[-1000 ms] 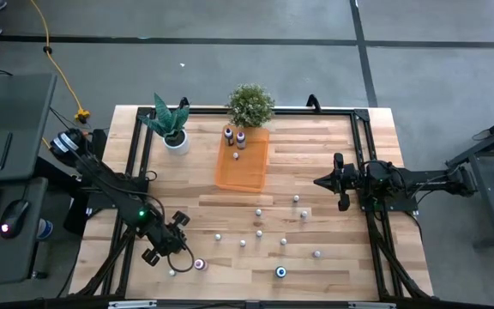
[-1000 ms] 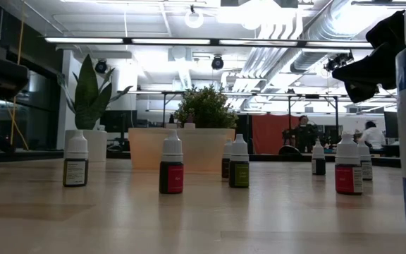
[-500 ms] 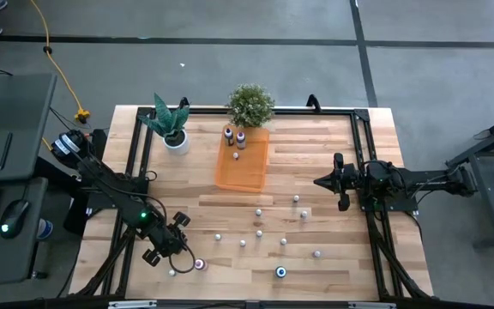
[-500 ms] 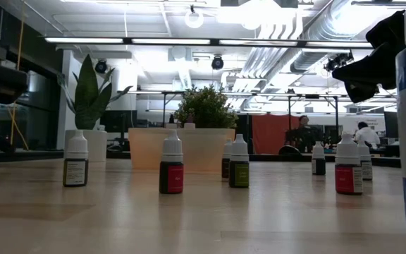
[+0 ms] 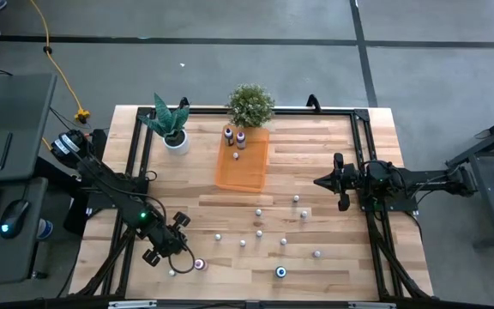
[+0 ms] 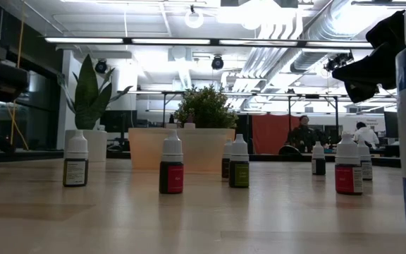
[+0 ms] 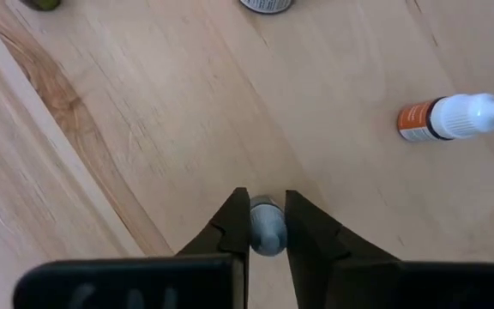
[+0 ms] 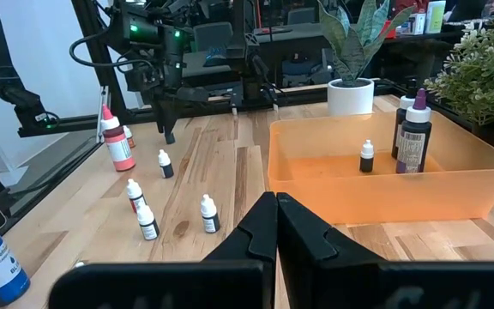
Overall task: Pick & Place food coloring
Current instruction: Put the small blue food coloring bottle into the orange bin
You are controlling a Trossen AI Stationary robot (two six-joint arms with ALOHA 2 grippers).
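My left claw pinches a tiny pale-grey, white-capped food-colouring bottle at the wooden table's near-left corner, well apart from the orange rectangular plastic tray; my right claw, fingers pressed together, waits beside that tray.

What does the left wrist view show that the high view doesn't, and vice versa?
Left wrist view only: the left gripper shut on a small bottle's pale cap, and an orange-labelled bottle standing upright nearby.
High view only: the orange tray with three bottles in it, two potted plants, the scattered bottles and the right gripper waiting over the table's right side.
Both: the wooden table and the left gripper low near its front-left corner.
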